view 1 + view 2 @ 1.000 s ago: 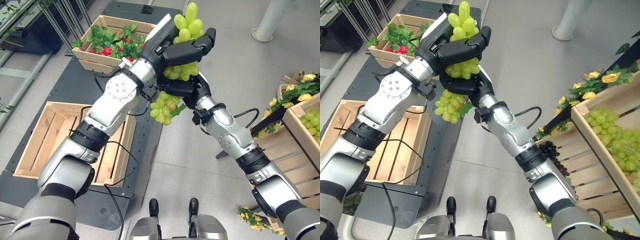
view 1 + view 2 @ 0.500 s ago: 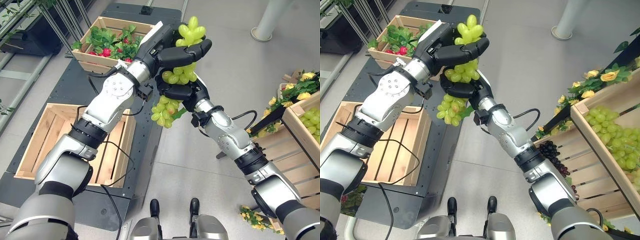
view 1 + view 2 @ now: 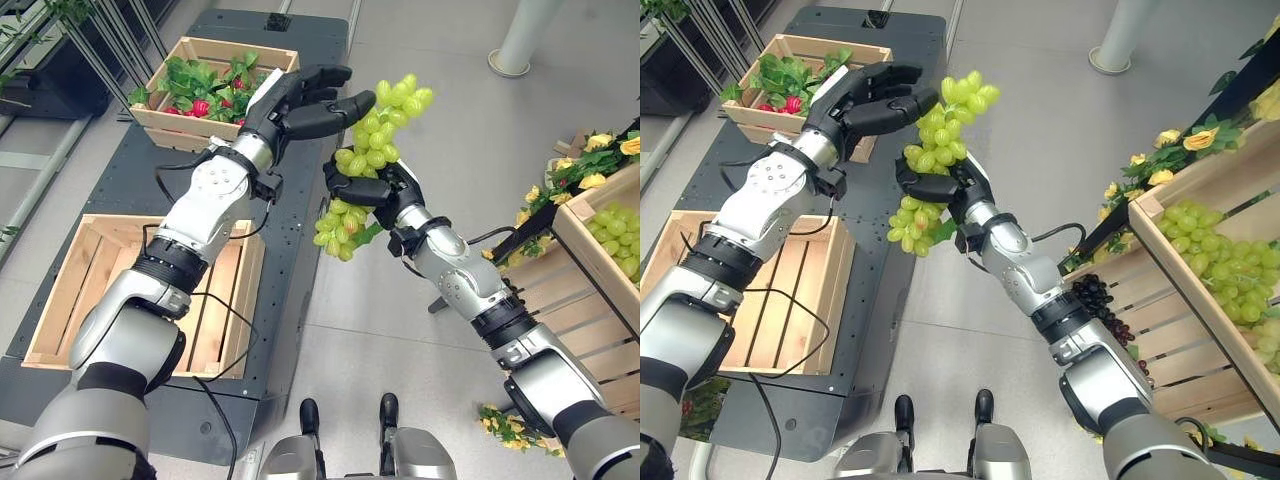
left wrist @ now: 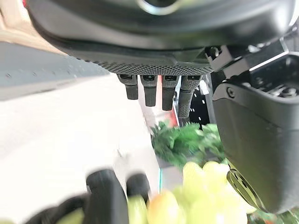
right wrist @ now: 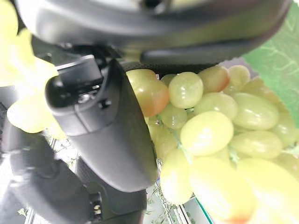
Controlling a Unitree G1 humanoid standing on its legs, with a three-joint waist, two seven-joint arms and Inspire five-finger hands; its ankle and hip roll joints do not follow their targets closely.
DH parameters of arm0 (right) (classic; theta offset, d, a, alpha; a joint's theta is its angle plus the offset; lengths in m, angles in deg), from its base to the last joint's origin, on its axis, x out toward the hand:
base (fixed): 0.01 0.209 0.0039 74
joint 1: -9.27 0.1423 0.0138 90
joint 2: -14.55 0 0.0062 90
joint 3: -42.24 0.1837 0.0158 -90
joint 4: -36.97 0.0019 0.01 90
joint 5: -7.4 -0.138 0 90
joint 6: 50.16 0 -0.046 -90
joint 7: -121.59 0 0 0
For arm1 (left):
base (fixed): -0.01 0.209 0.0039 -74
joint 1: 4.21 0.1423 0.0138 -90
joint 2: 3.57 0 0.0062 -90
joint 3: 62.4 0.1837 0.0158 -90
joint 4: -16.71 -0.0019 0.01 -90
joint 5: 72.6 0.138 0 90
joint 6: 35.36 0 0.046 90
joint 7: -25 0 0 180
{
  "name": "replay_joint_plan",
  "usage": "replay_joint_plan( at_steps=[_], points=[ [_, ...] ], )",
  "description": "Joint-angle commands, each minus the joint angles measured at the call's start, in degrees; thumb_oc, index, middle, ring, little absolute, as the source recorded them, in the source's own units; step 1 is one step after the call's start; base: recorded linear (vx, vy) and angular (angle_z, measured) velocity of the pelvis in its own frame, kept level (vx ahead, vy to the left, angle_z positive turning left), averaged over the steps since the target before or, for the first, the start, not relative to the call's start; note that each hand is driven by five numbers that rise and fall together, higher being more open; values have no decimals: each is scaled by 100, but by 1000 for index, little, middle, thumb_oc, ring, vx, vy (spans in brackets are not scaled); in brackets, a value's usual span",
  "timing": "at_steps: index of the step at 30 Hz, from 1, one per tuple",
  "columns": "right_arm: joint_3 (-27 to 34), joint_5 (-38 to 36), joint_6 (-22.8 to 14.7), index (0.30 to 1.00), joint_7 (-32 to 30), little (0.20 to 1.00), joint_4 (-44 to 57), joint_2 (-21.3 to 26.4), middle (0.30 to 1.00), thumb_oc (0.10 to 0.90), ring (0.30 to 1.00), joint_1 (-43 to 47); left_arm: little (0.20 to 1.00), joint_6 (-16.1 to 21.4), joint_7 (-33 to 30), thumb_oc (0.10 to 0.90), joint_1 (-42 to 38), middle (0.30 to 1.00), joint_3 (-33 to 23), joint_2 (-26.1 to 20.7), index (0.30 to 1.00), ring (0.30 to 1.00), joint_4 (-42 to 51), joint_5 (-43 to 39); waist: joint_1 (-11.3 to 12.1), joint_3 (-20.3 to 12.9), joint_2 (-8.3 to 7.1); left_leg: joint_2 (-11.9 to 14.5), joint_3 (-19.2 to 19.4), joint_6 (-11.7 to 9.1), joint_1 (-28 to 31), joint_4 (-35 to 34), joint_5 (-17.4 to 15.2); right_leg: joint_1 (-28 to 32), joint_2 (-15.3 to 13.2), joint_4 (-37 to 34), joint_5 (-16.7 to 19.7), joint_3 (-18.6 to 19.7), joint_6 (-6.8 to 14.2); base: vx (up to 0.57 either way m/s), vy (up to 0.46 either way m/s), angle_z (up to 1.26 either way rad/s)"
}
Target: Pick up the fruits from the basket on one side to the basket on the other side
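Fingers of the right hand curl tight round the middle of the green grape bunch, with one end standing up above the fist and the other hanging below it, high over the grey floor between the two sides. I see the left hand just beside the bunch's upper end, fingers spread straight and thumb out, holding nothing; whether a fingertip brushes a grape I cannot tell. I judge this to be a handover from the left hand to the right, toward the grape crate on my right. To do it well I want the left hand drawn clear of the bunch while the right fingers stay firmly closed; otherwise the soft, dangling lower cluster could swing or drop. A farther crate of greens and red fruit sits beyond.
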Motion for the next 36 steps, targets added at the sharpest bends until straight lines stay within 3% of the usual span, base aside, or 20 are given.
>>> replay_joint_plan(
  at_steps=[1,9,14,17,25,36],
  points=[
    [38,-277,-1105,300,149,300,-275,-343,300,400,300,-434,900,523,-438,800,130,900,-508,103,900,900,-925,-245,-20,-2092,257,-145,-177,-63,-188,4,-433,-18,-8,1,-295,-19,-134,31,9,-4],
    [250,-85,-1120,300,300,300,-173,-127,300,400,300,-920,900,981,-814,800,570,900,-895,-139,900,900,-1069,253,-114,-2072,228,-124,-76,-54,-170,4,-451,-57,-6,1,-274,81,-123,17,12,-6],
    [609,124,-1048,300,514,300,230,84,300,400,300,-1457,900,1005,-460,800,1518,900,-1274,-25,900,900,-748,462,-161,-2017,185,-123,-37,-26,-141,4,-476,-81,10,1,-245,193,-111,9,18,-4],
    [785,239,-988,300,631,300,437,180,300,400,300,-1682,900,1132,-150,800,1950,900,-1461,70,900,900,-585,158,-191,-1990,162,-121,-8,-11,-117,4,-495,-92,14,1,-233,245,-108,13,47,-14],
    [1095,737,-884,300,1026,300,881,280,300,400,300,-2037,900,1417,10,800,2865,900,-1786,738,900,900,-245,67,-266,-1942,63,-103,140,26,-24,4,-525,-89,45,1,-160,390,-81,26,32,-15],
    [1749,653,-132,300,1861,300,2311,974,300,400,300,-2471,900,1454,-151,800,3991,900,-1697,1698,900,900,-216,226,-521,-1898,-120,-62,485,81,66,4,-610,-184,93,1,-48,720,-5,13,30,-20]
  ],
)
